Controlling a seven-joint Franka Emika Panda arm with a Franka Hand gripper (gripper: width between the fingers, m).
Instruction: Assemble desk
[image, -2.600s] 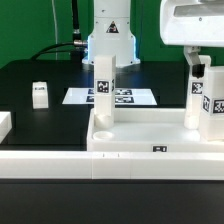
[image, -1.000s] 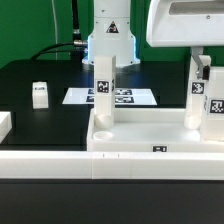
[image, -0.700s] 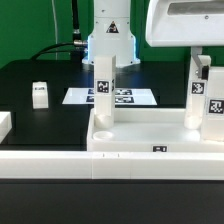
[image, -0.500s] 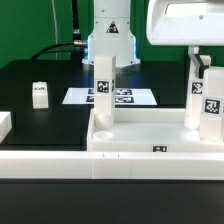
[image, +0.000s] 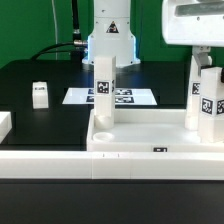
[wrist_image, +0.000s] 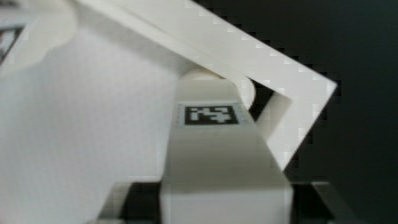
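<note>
Desk leg (image: 209, 105) stood in the tabletop (image: 140, 128) corner — gripper (image: 204, 72) clamped around it — probably best twisted upright, pressing gently down.

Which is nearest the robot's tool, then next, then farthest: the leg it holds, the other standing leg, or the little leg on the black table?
1. Held leg, in the tool, on the exterior view's right.
2. Standing leg, near the middle.
3. Loose leg, far left on the table.
</note>
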